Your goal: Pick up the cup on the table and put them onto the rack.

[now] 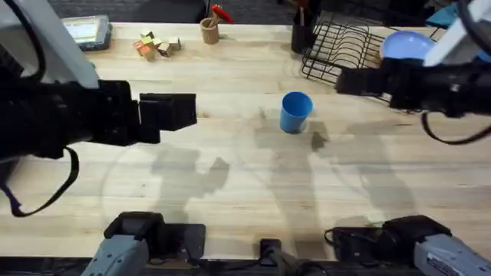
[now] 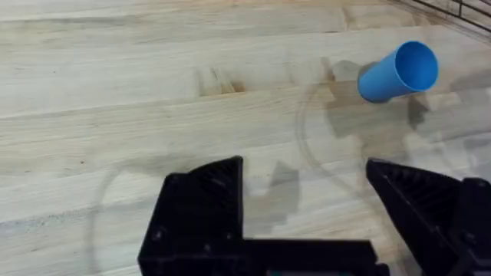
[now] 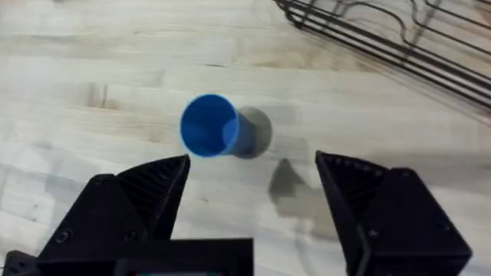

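The blue cup (image 1: pixel 295 112) stands upright on the desk (image 1: pixel 230 161), its open mouth up, a bit right of the middle. It is near the rack (image 1: pixel 341 46) but not touching it. The rack sits at the far right corner of the desk, and something pale blue (image 1: pixel 406 44) lies in it, maybe a bowl or a plate; it is hard to tell. The left gripper (image 2: pixel 307 222) hangs over the left part of the desk, well apart from the cup (image 2: pixel 397 72), with its jaws spread and nothing in them. The right gripper (image 3: pixel 253 207) hangs by the rack (image 3: pixel 399 38), to the right of the cup (image 3: pixel 219 126). Its jaws are spread too and touch nothing. A small tan cup (image 1: pixel 209 30) and some wooden blocks (image 1: pixel 156 44) sit along the far edge.
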Tool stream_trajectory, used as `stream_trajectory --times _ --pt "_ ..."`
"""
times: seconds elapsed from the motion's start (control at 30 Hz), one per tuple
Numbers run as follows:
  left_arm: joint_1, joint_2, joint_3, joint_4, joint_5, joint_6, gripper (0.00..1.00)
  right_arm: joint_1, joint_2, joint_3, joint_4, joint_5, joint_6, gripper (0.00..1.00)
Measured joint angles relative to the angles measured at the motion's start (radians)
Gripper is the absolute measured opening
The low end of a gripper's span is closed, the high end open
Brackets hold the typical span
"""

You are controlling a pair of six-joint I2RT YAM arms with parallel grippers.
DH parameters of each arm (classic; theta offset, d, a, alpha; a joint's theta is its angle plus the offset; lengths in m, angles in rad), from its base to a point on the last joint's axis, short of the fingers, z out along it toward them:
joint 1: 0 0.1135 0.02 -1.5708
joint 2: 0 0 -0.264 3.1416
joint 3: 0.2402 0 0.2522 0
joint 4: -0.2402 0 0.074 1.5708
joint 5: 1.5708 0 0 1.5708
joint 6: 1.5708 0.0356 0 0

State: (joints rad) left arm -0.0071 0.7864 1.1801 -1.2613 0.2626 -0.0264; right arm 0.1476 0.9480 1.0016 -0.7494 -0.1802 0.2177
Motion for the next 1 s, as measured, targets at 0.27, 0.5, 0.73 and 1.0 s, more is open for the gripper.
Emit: stream_trajectory --times 0.27,0.5,0.73,1.0 --pt "0.000 0.000 0.000 0.000 0.000 0.000 0.993 0.093 0.111 0.000 0.067 0.000 0.020 0.998" --pt "0.000 0.000 0.000 0.000 0.000 0.000 0.993 0.114 0.205 0.000 0.068 0.000 0.022 0.998" --pt "0.000 0.000 0.000 0.000 0.000 0.000 0.994 0.114 0.285 0.000 0.088 0.000 0.022 0.998" --pt "0.000 0.000 0.000 0.000 0.000 0.000 0.993 0.114 0.376 0.000 0.118 0.005 0.022 0.996"
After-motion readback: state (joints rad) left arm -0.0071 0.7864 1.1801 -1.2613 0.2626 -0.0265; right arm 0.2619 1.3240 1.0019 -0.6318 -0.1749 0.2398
